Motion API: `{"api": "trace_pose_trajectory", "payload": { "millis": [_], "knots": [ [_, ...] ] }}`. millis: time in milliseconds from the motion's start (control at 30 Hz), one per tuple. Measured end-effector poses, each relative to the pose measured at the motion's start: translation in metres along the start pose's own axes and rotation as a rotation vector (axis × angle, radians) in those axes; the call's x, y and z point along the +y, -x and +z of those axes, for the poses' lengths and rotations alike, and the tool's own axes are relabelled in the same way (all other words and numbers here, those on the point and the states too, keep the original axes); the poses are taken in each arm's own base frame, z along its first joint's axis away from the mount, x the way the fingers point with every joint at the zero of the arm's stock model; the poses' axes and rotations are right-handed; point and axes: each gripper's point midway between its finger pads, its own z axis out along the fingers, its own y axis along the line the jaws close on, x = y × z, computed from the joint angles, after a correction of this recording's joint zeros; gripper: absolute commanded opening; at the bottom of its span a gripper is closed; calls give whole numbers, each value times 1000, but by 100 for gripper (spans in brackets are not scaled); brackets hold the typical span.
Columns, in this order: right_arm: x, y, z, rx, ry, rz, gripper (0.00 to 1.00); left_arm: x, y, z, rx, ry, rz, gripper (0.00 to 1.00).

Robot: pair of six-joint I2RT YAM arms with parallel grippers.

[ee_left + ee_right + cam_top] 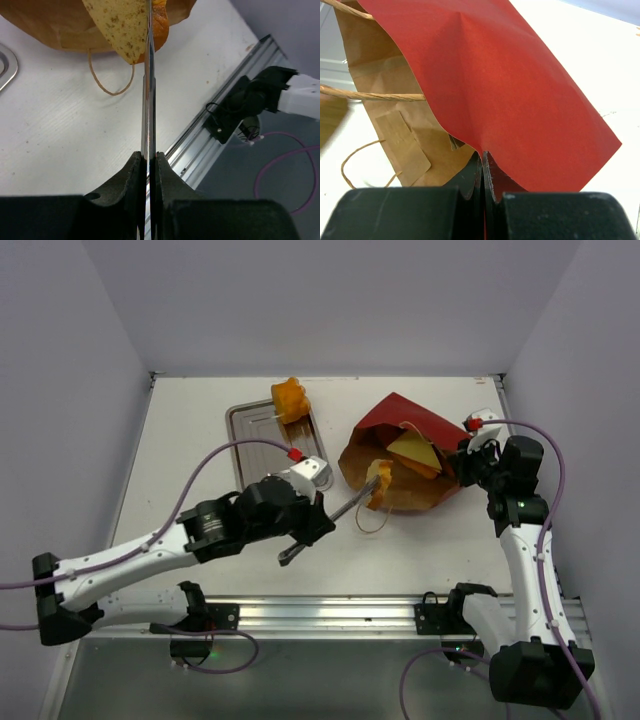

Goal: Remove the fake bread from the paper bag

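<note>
Already out: a chunky orange bun (290,398), at the far end of the silver tray (245,435). Your left hand (148,159) is pressed together on a thin metal tool (148,100), flat and shiny, seen edge-on. Its tip meets a tan, speckled slice (122,25) at the mouth of the bag (400,415), likely for reach into the opening. Bag lies on its side on the white bench (190,420): red outside, brown kraft inside, creased, thin twine handle (110,82) trailing. Pale yellow wedge (412,450) sits inside. Your right hand (483,159) pinches the bag's red edge, probably anchoring it against your pull.
</note>
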Motion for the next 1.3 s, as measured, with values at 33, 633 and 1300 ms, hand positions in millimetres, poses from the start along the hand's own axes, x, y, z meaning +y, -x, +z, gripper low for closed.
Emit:
{"api": "trace_pose_trajectory", "payload": {
  "millis": [33,633,1300],
  "knots": [
    [0,0,0,0,0,0,0,-2,4,-14,-25,-22,5,0],
    [-2,0,0,0,-5,2,0,70,30,-74,-67,351,60,0],
    [-1,0,0,-1,-1,5,0,222,12,48,175,657,47,0]
  ]
}}
